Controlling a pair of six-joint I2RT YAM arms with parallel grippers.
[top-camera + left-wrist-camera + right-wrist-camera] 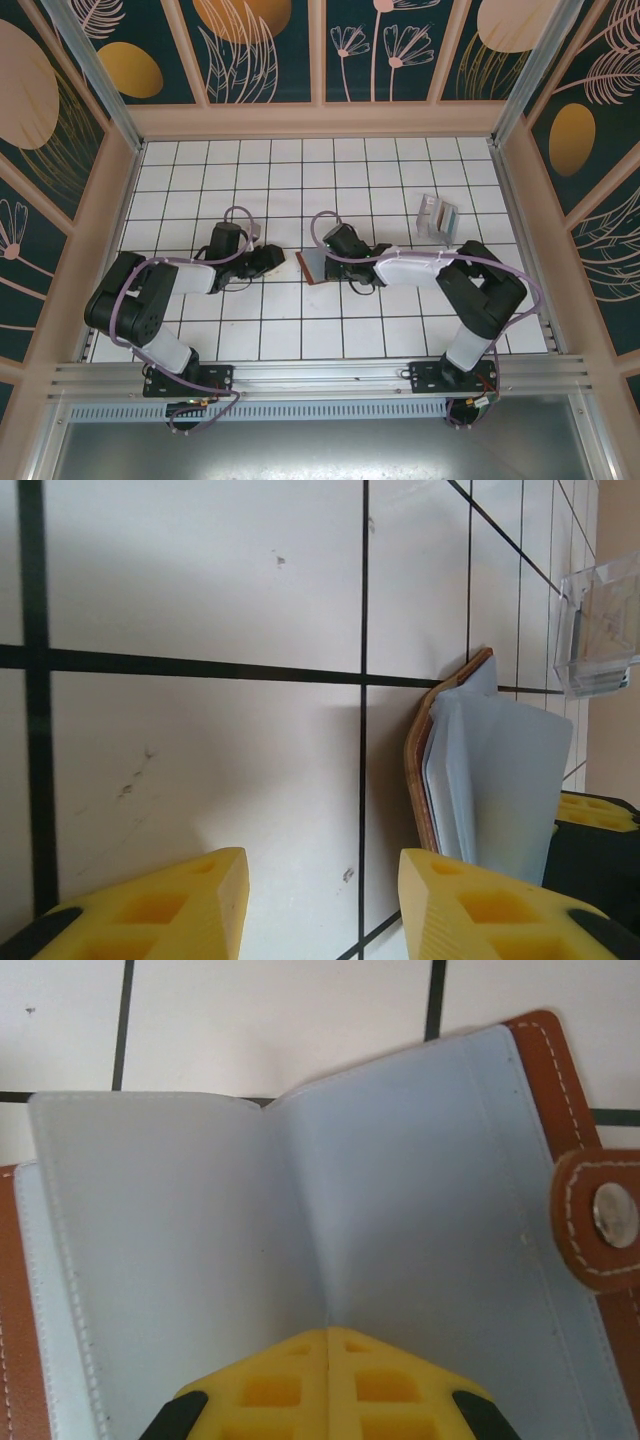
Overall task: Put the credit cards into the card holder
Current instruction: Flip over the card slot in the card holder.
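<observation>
Shut right pincer [328, 1338] atop open card holder [410, 1180]

Wallet [309, 267]: lies mid-tabletop [300, 170], brown edge showing, between both claws. Left claw [270, 261]: points right, sits just beside the wallet's left edge. Right claw [328, 262]: points left, hangs over the wallet's middle. Clear packet [438, 215]: rests well apart, toward the far right corner.
</observation>
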